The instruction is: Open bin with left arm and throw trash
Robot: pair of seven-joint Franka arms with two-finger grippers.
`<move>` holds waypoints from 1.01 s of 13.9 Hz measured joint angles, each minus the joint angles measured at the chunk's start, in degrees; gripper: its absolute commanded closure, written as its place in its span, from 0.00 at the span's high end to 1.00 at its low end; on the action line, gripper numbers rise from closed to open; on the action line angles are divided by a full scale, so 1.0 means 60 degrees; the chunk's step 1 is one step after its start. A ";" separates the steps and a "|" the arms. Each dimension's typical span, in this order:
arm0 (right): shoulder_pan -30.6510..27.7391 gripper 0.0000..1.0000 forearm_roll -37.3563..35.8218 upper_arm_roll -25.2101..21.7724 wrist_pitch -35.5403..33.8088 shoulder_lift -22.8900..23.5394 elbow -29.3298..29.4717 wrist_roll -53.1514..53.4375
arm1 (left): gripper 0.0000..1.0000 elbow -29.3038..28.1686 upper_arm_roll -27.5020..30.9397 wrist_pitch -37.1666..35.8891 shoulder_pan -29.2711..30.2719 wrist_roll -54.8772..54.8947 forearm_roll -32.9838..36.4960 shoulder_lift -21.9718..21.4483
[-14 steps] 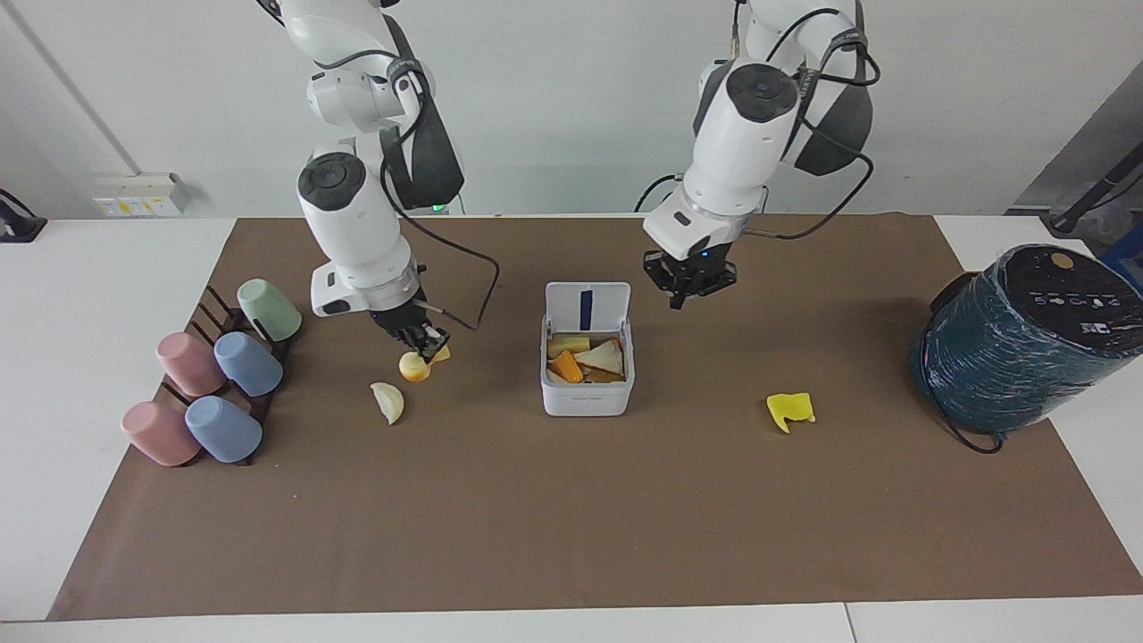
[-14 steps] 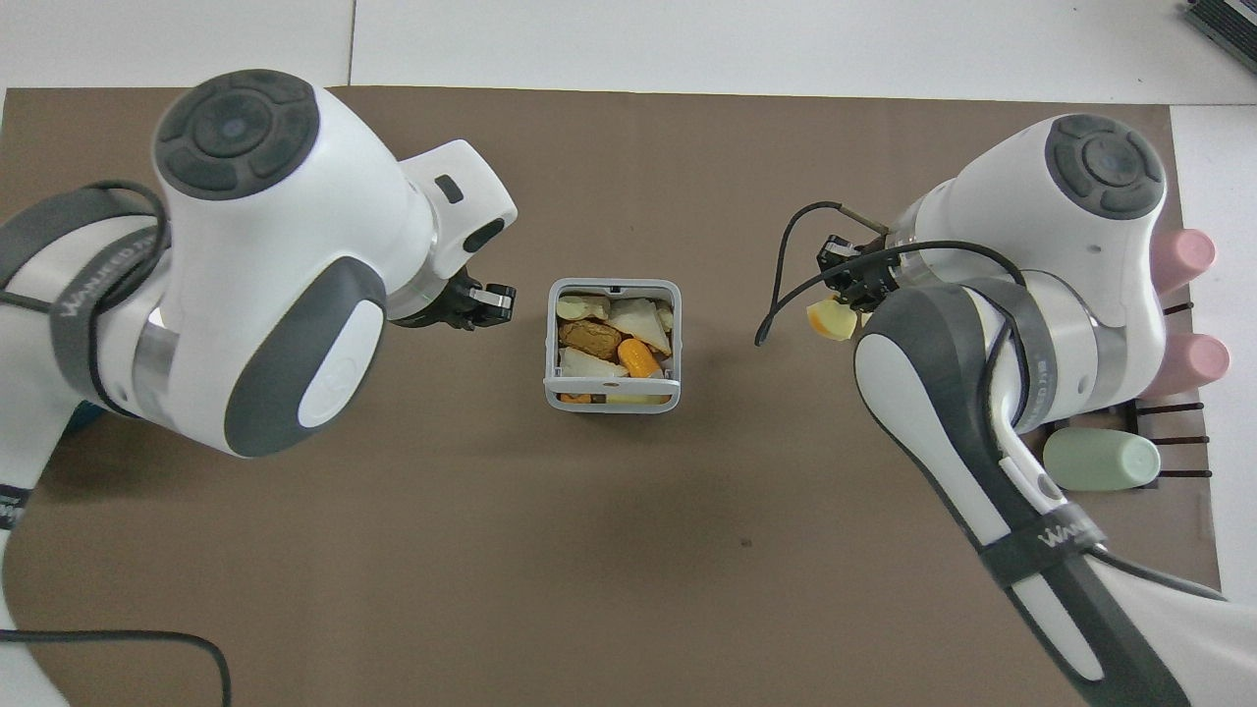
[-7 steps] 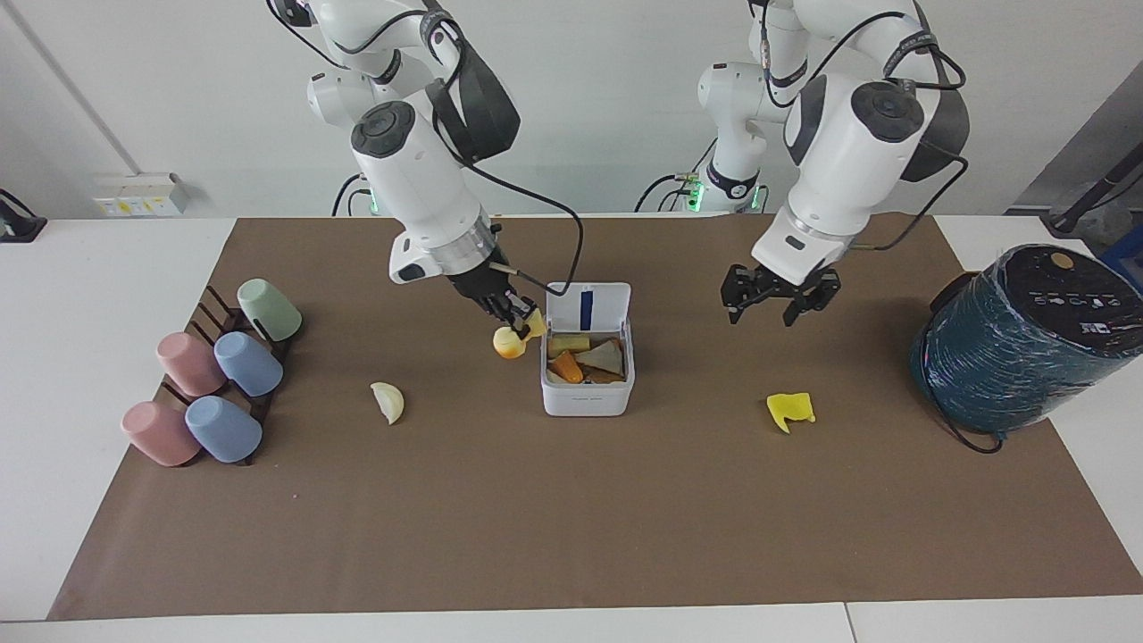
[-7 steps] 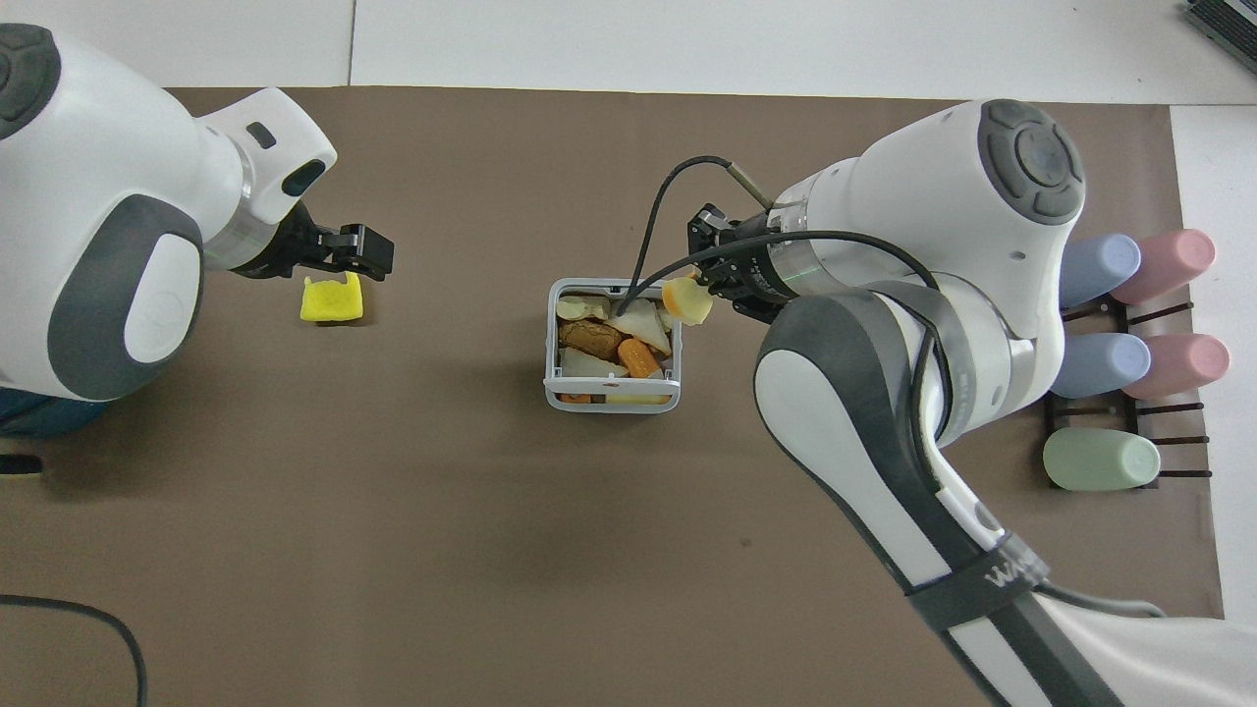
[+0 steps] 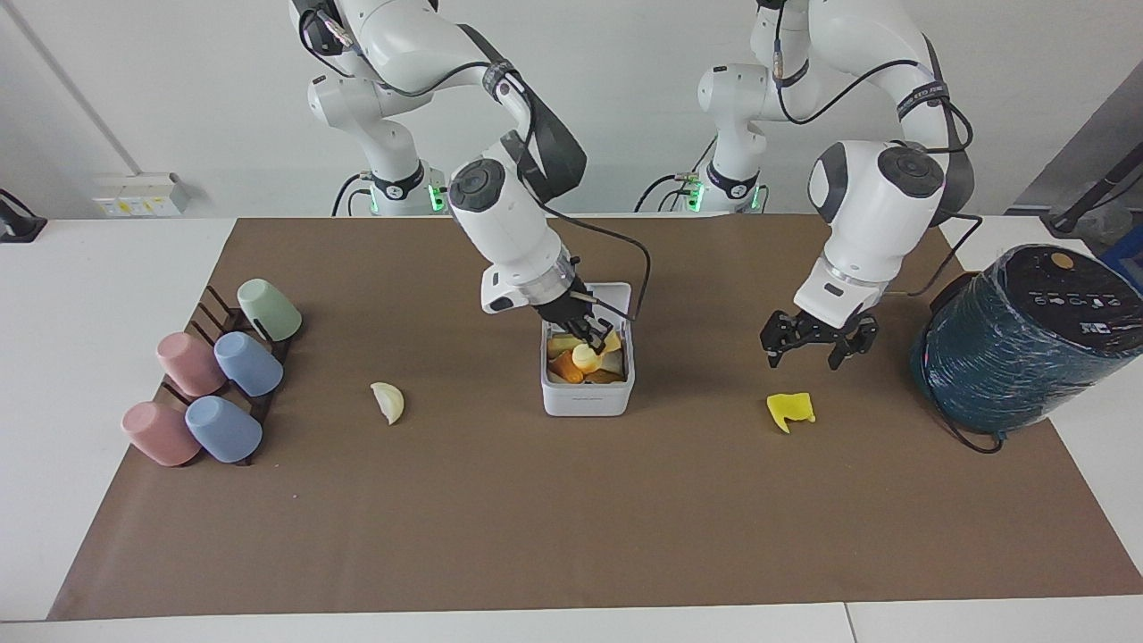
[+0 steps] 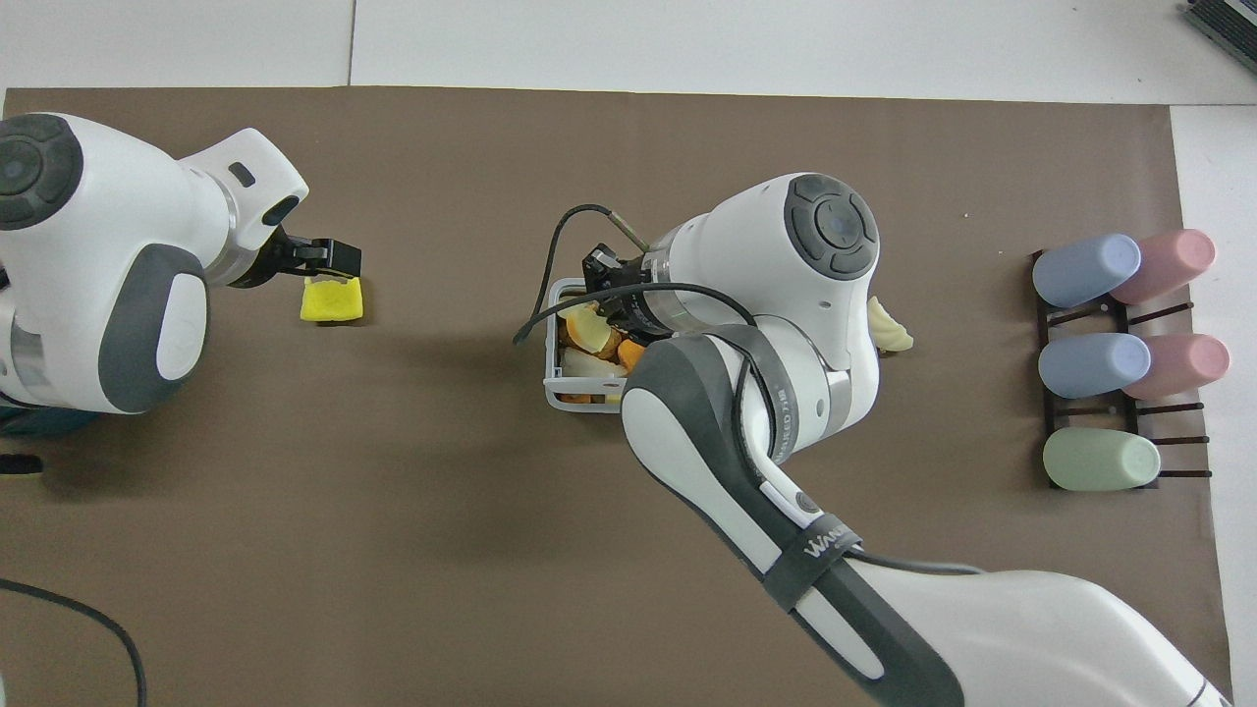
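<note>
Facing view, centre of the frame: the right claw has swung from the cup rack side to a spot directly over the open bin, its fingers clamped on the yellow-orange rounded block, which now hangs just inside the bin's mouth above the scraps already there. Half a second ago that block was beside the bin's rim; a second ago it was high over the counter near the pale cream wedge. So the first piece looks ready to be dropped, and letting go seems to be all that remains for it.

At the right of the frame, the left claw has travelled away from the bin, whose lid stands upright, and come down over the bright yellow crumpled scrap. Its fingers are spread apart and it hovers above the scrap without touching it. In the overhead view it sits at the scrap's edge at upper left.

The wedge lies untouched at centre left, near the pastel cups. Two pieces are still out.
</note>
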 measured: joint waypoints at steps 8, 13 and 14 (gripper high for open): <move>-0.0034 1.00 -0.0003 -0.0020 0.0001 -0.0063 0.0035 0.0000 | 1.00 -0.1374 0.0030 0.2463 0.0357 0.0400 0.0255 0.0706; -0.0013 1.00 -0.0003 -0.0011 0.0001 -0.0151 0.0059 0.0000 | 0.88 -0.1779 0.0041 0.3489 0.0781 0.0468 0.0256 0.1347; 0.0052 1.00 -0.0003 -0.0002 0.0001 -0.0151 0.0061 0.0000 | 0.75 -0.1840 0.0035 0.3509 0.0782 0.0470 0.0257 0.1373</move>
